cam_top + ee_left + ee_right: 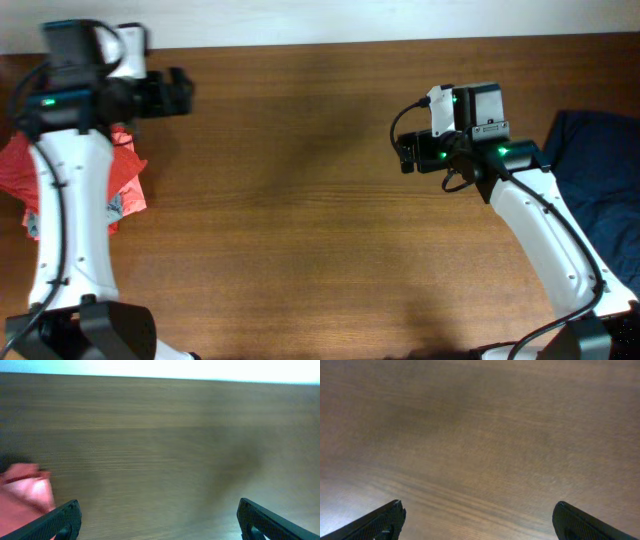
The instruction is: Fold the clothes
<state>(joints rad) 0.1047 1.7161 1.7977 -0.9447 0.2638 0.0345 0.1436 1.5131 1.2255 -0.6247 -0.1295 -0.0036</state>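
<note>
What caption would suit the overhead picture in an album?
Left arm and right arm poised over a wooden table; red shirt bunched under the left, navy garment beside the right.

Print on clothes [128,188] illegible; white sticker [490,129] on right arm [535,215] too small.

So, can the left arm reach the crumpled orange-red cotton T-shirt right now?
Probably yes: the T-shirt lies beneath that arm with nothing on it, and the left gripper stands open, though aimed past it.
</note>
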